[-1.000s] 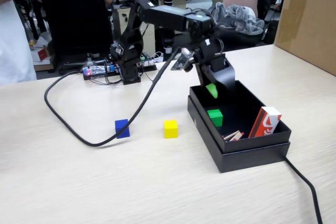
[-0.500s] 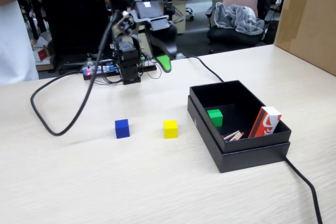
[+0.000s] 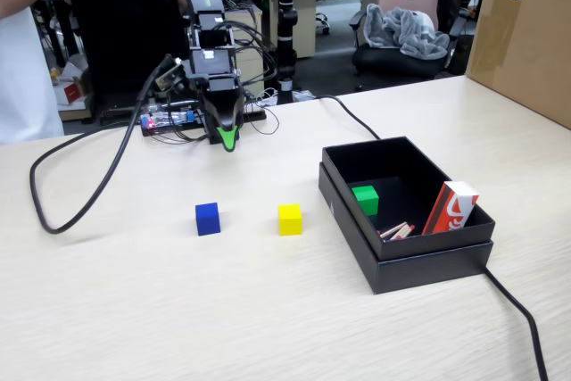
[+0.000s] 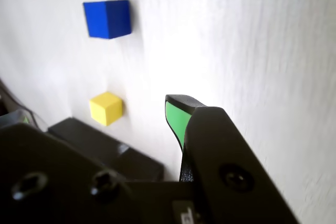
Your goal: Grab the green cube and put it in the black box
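The green cube (image 3: 365, 199) rests on the floor of the black box (image 3: 428, 269), near its left wall, in the fixed view. My gripper (image 3: 229, 138) hangs tip-down at the back of the table beside the arm's base, far left of the box and holding nothing. In the wrist view only one green-padded jaw of the gripper (image 4: 176, 107) shows, so I cannot say whether it is open. That view also catches a corner of the black box (image 4: 105, 148); the green cube is hidden there.
A blue cube (image 3: 208, 219) (image 4: 107, 18) and a yellow cube (image 3: 289, 219) (image 4: 106, 108) sit on the table left of the box. A red-and-white packet (image 3: 451, 207) and small sticks (image 3: 395, 230) lie in the box. A black cable (image 3: 80, 185) loops at left; a brown carton (image 3: 526, 33) stands at the right.
The arm has swung away from above the black box, leftward and back, and folded down beside its base. The green cube has stayed in the box.
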Controlling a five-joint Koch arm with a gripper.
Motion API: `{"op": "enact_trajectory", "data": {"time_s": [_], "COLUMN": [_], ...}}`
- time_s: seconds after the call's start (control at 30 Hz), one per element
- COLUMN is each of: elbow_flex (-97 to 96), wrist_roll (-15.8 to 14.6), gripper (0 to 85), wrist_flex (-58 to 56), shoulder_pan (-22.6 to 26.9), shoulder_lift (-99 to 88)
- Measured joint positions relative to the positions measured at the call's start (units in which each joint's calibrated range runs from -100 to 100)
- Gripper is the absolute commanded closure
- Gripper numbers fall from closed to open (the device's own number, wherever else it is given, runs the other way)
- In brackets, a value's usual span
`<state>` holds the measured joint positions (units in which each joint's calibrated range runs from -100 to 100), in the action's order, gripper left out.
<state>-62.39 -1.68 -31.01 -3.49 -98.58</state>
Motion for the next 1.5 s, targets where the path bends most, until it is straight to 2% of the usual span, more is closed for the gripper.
{"op": "enact_trajectory", "data": {"time_s": [0.4,0.63,1.5], "elbow_flex": [-22.18,-32.95,-34.41], "wrist_roll": [0.49,2.3,3.47], "gripper": [34.2,34.6,35.4], "wrist_flex": [20.83,36.16,36.78], "shoulder_pan": [0.68,1.37,2.05], "shoulder_lift": [-0.13,-0.65,-0.26]}}
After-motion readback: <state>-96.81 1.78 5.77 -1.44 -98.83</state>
